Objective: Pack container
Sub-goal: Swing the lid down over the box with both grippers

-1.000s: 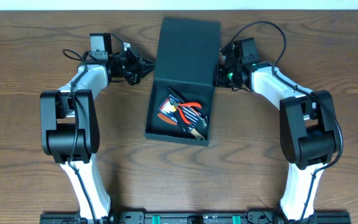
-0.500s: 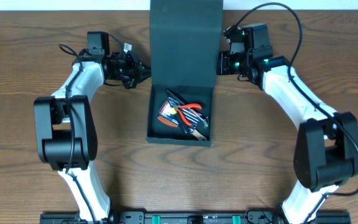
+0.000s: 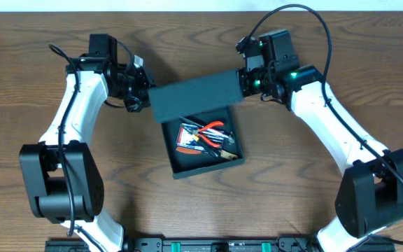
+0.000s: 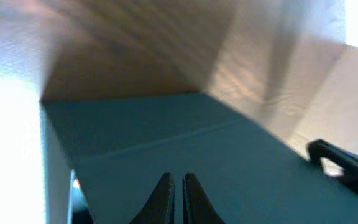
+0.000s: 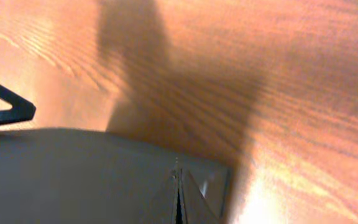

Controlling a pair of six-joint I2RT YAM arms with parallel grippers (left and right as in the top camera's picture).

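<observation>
Container (image 3: 208,166) lid (image 3: 196,95): L gripper (image 3: 140,98) & R gripper (image 3: 243,82) are pinched shut on its ends, so we raise both together, slow & level.

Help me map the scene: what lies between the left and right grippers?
Overhead view: the hinged flap lid of the matte dark teal-black cardboard box spans from left gripper to right gripper.

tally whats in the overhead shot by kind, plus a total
box: 1
robot arms: 2
red-handled pliers: 1
other items in the box: too jumbled to count
total countable: 4
</observation>
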